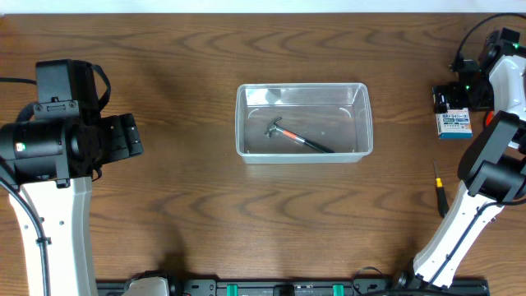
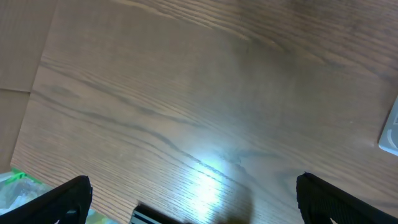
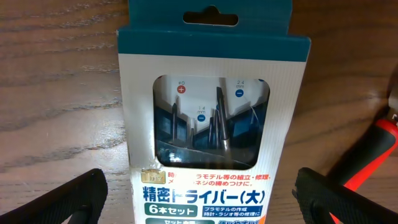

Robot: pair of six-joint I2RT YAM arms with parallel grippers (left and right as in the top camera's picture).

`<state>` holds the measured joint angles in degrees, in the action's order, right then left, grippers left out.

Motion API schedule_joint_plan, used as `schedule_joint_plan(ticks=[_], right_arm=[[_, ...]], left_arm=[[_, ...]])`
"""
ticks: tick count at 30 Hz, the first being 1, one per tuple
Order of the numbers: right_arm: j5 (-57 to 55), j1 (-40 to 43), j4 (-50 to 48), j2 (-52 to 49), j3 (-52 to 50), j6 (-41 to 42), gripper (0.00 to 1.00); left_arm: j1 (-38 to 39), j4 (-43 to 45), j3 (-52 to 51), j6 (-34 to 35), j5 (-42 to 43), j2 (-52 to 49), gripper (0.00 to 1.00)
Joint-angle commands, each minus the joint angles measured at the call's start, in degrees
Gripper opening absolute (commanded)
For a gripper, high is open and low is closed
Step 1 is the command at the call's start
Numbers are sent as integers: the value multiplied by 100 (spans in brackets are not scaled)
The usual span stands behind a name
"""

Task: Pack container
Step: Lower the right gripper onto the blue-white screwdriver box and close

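1. The right gripper [image 3: 199, 183] is seen spread wide with nothing clamped. Its black fingers [image 3: 68, 199] are set on either side of a blue-and-white cardboard box with a clear window [image 3: 211, 74], which lies on the brown wood-grain table [image 3: 56, 93].
2. The left gripper [image 2: 193, 190] is likewise held wide over bare table, with nothing between its fingers.
3. The clear plastic rectangular container [image 1: 304, 156] is placed mid-table, well apart from both grippers. A small dark-handled hammer [image 1: 297, 137] lies inside it.
4. The hammer and a slim black-and-yellow screwdriver [image 1: 440, 193] beside the right arm are shown only from overhead. In the left wrist view only a corner of the container is caught, at the right edge.
5. On the box "精密ドライバー(大)" and "6本セット" can be read in the right wrist view. From overhead the print is too small to read.
6. The box's lower end is cut off. A red-and-black handle [image 3: 382, 149] and a blurred green object [image 2: 12, 180] cannot be identified.
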<state>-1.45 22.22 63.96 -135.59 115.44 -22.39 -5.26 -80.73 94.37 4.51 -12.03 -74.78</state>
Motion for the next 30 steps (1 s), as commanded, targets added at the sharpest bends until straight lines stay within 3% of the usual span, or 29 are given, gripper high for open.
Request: schedule_joint_plan(ticks=[1, 30], right_arm=[[39, 26, -2, -52, 101, 72, 99], [46, 90, -72, -321, -94, 162, 99]], left_arm=[[-31, 0, 31, 55, -46, -7, 98], [-31, -22, 31, 55, -44, -7, 98]])
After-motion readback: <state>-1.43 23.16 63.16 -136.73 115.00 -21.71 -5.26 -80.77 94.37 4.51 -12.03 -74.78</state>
